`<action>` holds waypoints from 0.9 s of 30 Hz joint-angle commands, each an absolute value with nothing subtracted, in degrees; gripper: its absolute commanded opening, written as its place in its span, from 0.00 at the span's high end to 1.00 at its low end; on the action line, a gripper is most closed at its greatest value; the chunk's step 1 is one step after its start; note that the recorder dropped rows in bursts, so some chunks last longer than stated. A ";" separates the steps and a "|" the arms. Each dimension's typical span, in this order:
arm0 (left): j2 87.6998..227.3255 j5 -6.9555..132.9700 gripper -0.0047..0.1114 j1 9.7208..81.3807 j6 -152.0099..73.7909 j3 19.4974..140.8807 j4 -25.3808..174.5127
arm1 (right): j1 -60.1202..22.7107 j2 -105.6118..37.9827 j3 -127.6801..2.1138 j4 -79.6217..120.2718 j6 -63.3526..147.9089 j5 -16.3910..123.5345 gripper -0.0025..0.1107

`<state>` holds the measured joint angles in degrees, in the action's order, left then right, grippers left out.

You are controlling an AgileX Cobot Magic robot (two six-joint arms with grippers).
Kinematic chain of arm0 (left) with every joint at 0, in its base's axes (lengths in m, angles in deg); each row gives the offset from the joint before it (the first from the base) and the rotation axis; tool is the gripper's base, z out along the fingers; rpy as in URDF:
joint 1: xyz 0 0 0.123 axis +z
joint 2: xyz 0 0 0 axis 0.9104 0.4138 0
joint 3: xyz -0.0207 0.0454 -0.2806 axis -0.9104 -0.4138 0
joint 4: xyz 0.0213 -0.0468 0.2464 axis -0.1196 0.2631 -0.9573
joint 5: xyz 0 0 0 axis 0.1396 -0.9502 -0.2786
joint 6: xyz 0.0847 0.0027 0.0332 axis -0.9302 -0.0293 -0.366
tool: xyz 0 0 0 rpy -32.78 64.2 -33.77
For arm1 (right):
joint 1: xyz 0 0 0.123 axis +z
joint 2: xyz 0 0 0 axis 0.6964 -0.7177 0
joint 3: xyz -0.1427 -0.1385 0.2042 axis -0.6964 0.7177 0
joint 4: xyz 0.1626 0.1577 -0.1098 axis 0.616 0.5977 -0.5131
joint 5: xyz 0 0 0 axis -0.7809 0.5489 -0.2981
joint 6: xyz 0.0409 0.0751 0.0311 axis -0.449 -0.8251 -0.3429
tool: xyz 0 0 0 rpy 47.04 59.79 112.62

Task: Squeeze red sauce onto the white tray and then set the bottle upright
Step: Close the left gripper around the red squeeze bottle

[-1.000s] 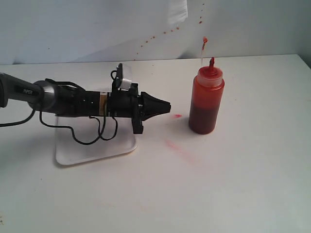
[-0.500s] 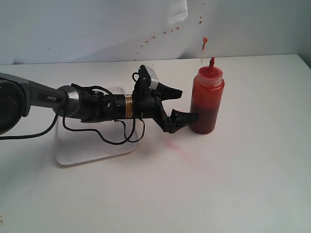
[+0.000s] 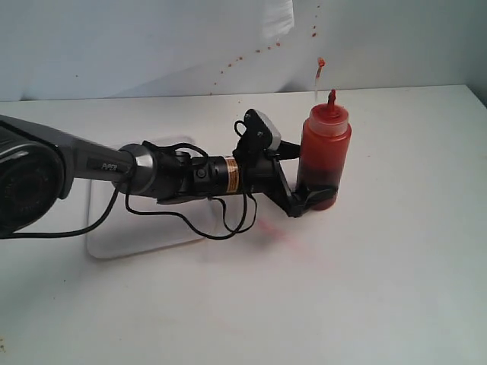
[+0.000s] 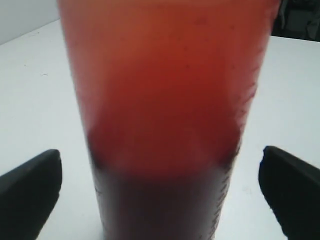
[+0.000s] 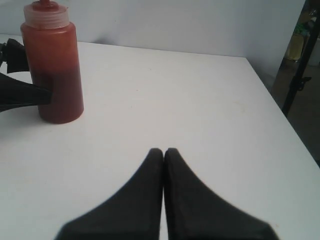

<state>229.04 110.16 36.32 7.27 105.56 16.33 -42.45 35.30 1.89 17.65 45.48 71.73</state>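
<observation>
The bottle [image 3: 323, 156] stands upright on the white table, dark red in its lower half, with its red nozzle pointing up. My left gripper [image 3: 301, 176] is open and straddles the bottle's lower body. In the left wrist view the bottle [image 4: 165, 125] fills the middle, and both black fingers [image 4: 30, 185] stand apart from its sides. The white tray [image 3: 137, 239] lies behind the left arm, partly covered by it, and no red sauce shows on it. My right gripper [image 5: 164, 150] is shut and empty, well away from the bottle [image 5: 52, 70].
A faint pinkish smear [image 3: 274, 228] marks the table just in front of the left gripper. Small red specks [image 3: 251, 55] dot the back wall. The table's right edge [image 5: 272, 95] drops off beside the right gripper.
The left arm has reached right from over the tray to the bottle. Its gripper was shut, has opened, and now straddles the bottle's lower part. The bottle has not moved.
</observation>
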 commanded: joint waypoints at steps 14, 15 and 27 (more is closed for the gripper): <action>231.03 105.54 0.06 33.57 6.37 106.47 26.85 | -42.90 35.69 2.11 18.01 45.63 71.39 0.98; 231.78 105.40 0.06 33.57 6.37 107.01 26.85 | -42.90 35.69 2.11 18.01 45.63 71.39 0.98; 236.03 103.58 0.09 32.02 6.38 113.81 28.28 | -42.90 35.69 2.11 18.01 45.63 71.39 0.98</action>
<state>235.74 104.91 32.19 6.54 113.27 26.53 -42.45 35.30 1.89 17.65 45.48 71.73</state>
